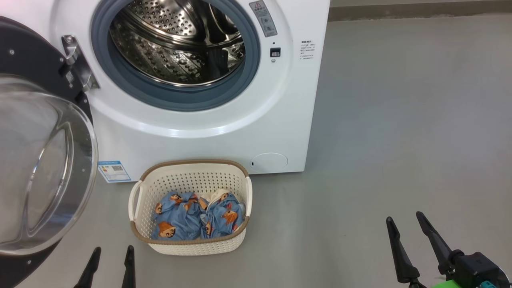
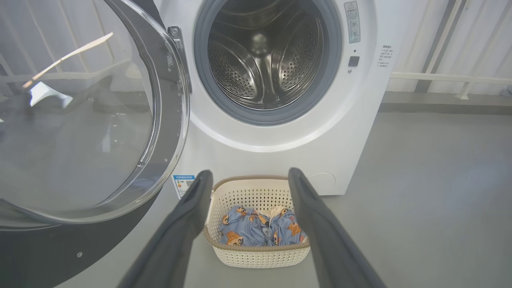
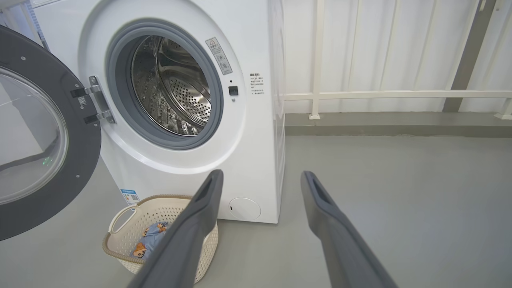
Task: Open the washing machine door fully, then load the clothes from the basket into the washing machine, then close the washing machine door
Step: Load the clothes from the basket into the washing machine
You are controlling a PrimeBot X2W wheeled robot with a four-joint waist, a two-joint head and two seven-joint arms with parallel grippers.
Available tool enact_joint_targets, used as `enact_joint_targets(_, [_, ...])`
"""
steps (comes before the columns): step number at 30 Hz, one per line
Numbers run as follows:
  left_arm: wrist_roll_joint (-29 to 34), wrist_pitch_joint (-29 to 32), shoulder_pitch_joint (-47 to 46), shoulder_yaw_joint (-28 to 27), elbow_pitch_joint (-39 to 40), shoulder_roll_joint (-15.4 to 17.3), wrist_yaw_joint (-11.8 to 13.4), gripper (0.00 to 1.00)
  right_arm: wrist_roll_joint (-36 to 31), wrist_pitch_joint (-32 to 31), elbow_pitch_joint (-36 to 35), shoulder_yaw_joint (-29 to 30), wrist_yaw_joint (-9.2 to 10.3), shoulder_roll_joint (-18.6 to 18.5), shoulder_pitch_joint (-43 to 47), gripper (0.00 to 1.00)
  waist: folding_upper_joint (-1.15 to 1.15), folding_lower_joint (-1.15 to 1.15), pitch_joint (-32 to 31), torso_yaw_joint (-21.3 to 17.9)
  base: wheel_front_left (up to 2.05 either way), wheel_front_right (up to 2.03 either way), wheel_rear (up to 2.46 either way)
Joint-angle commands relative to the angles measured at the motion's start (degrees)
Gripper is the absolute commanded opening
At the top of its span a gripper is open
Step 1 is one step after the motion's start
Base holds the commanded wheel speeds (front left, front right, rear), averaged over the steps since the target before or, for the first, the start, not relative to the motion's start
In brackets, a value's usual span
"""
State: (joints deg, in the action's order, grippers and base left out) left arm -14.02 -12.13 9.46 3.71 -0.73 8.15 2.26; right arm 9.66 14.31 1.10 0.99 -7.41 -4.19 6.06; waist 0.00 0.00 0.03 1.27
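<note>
Head view: The washing machine (image 1: 248, 132) stands on the grey floor (image 1: 380, 140). The washing machine door (image 1: 40, 168) hangs wide open on the left. I can look right into the shiny drum (image 1: 176, 44), and nothing is in it. The basket (image 1: 192, 163) sits on the floor just in front of the machine, under the round hole. The clothes (image 1: 196, 218) all lie in the basket, blue with little orange figures and a bit of white. The left fingers (image 1: 129, 264) poke up at the bottom, near the basket's left corner. They are spread apart and hold nothing. The right fingers (image 1: 434, 238) are well off to the right, over bare floor. They are spread wide too and hold nothing.

Left wrist view: These fingers point at the basket, which shows in the gap between them. They are not touching it. The open door is close on the left side.

Right wrist view: These fingers point at the floor by the machine's right corner. The basket is low on the left, partly hidden behind one finger. A white rail (image 3: 400, 95) runs along the wall behind.

I think the door step is done and the loading is just about to start. The left fingers look best placed. They need to go down into the basket, close on a bunch of cloth, lift it, and carry it up into the drum, keeping clear of the door.
</note>
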Motion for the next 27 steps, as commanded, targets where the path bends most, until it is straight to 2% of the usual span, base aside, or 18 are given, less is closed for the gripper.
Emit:
enact_joint_targets(1, [-0.27,-0.43,-1.81,-1.79,1.23,0.91,0.46,1.0,-0.59,0.69,-1.31,-1.08,-0.08,-0.77,-0.71,1.0,0.0,0.0,0.17,0.17,0.0,0.0,0.0])
enact_joint_targets(11, [-0.74,-0.38,-2.58,-1.78,0.85,1.11,0.96,1.0,-0.64,0.69,-1.64,-1.18,-0.08,-0.77,-0.95,1.0,0.0,0.0,1.15,1.14,0.64,-0.64,0.0])
enact_joint_targets(21, [-1.5,-0.93,-3.51,-2.33,0.65,1.07,1.59,1.0,-0.44,0.69,-1.61,-1.19,-0.08,-0.93,-1.44,1.0,0.0,0.0,2.21,1.76,1.89,-1.89,0.0])
enact_joint_targets(23, [-1.19,-1.28,-3.72,-3.18,0.35,0.85,2.92,1.0,-0.36,0.69,-1.65,-1.1,-0.08,-1.04,-1.59,1.0,0.0,0.0,2.5,1.81,1.87,-1.87,0.0])
enact_joint_targets(27, [-0.91,-1.92,-4.05,-3.34,0.11,0.64,3.24,1.0,-0.35,0.69,-1.74,-0.98,-0.08,-1.15,-1.83,1.0,0.0,0.0,3.05,1.77,1.46,-1.46,0.0])
